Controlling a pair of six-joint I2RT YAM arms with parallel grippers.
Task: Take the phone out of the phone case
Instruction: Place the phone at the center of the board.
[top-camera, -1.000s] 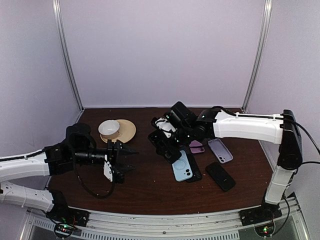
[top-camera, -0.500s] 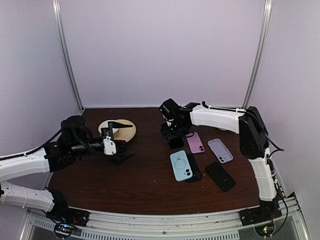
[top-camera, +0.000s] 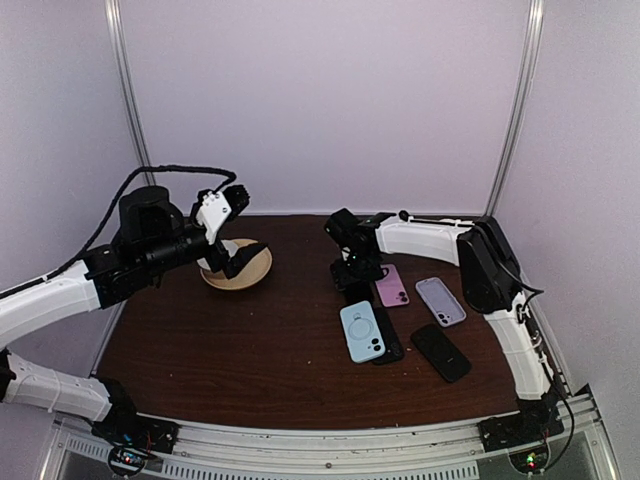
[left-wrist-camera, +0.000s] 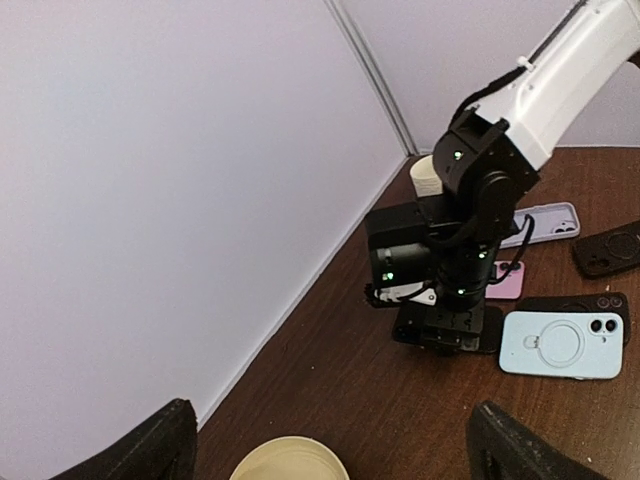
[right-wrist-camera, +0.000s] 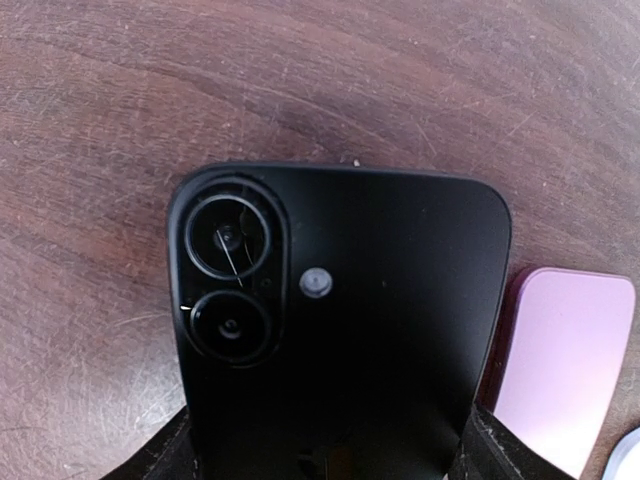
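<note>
Now my right pincer (right-wrist-camera: 327, 445) grips the phone (right-wrist-camera: 340, 300) by its sides near the tabletop's (top-camera: 280, 360) middle; left pincer (left-wrist-camera: 330, 430) gapes empty.

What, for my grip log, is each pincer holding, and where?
Right pincer clamps the black phone by its long edges; left pincer holds nothing.
</note>
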